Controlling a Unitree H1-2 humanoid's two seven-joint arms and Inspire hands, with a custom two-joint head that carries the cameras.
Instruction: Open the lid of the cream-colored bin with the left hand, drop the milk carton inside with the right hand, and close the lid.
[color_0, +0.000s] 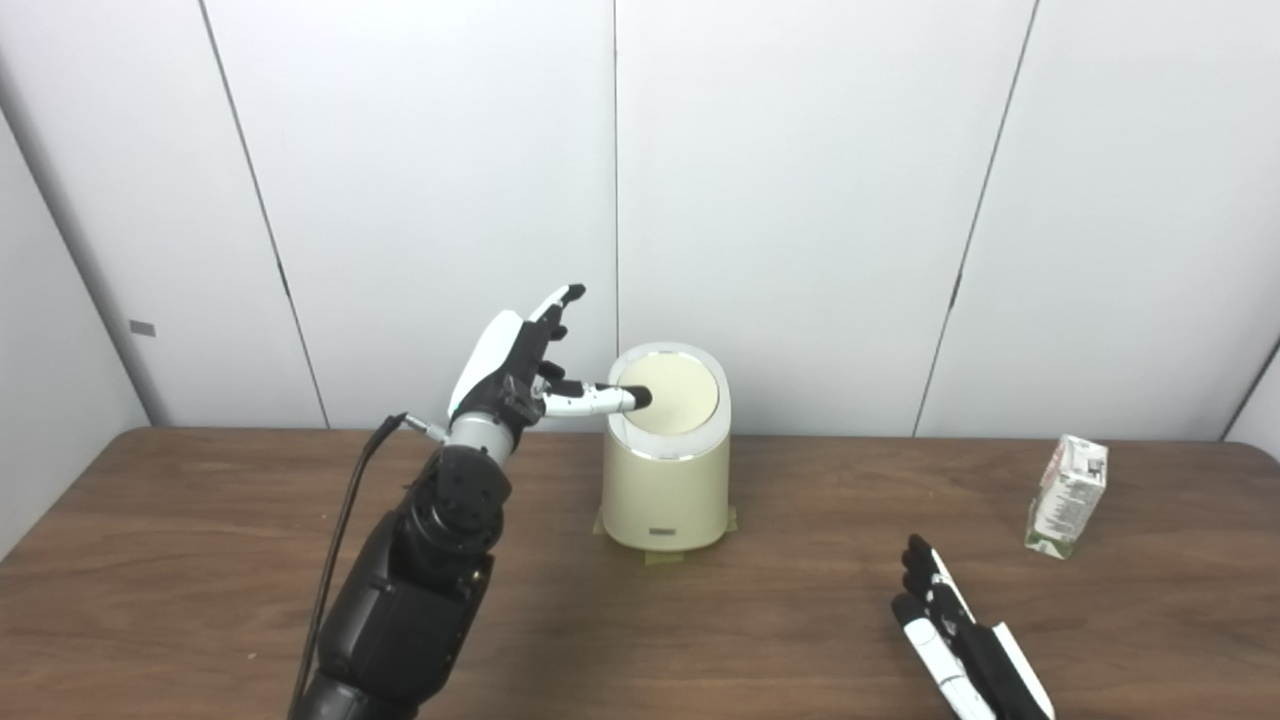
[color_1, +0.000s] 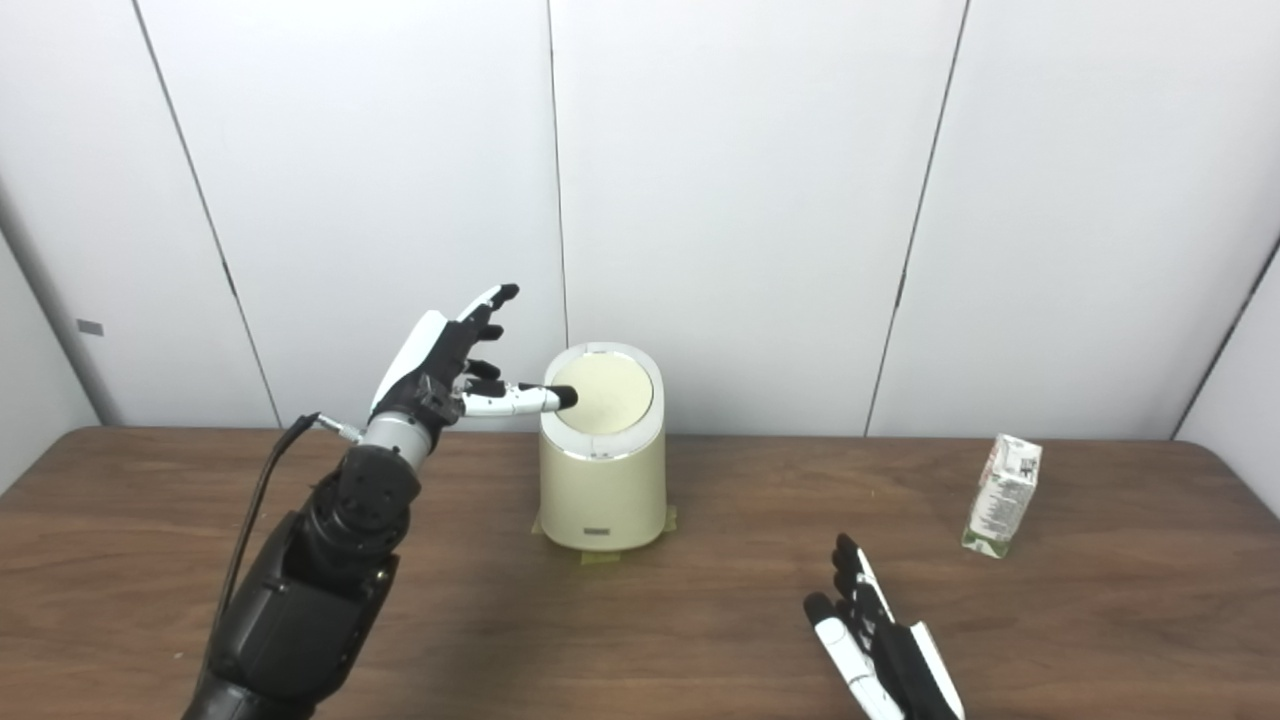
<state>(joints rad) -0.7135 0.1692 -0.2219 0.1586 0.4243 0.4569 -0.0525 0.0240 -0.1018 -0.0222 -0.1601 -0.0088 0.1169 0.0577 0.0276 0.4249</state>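
1. Up at the bin's top, the left hand (color_0: 515, 365) is raised above the counter (color_0: 240, 560), its fingers spread apart and holding nothing.
2. Its upper fingers (color_0: 560, 300) point up and to the right, while one digit (color_0: 598, 399) reaches out sideways, its dark tip over the left edge of the lid (color_0: 678, 393); whether the tip touches the lid cannot be told.
3. The lid is round, pale and lies flat in its ring: closed.
4. The bin (color_0: 667, 480) is cream-colored, upright, and stands toward the back of the counter, near the white wall panels (color_0: 800, 200).
5. Small tabs of greenish tape (color_0: 662, 557) show at the bin's base, on the counter.
6. A black cable (color_0: 340, 530) runs down along the left arm from the wrist.
7. The right hand (color_1: 875, 635) is held in the air over the front right of the counter, palm down, fingers stretched out, slightly apart and empty.
8. The carton (color_1: 1003, 496) stands upright, a little tilted, at the far right of the counter, well apart from the bin and beyond the right hand, touched by neither hand.
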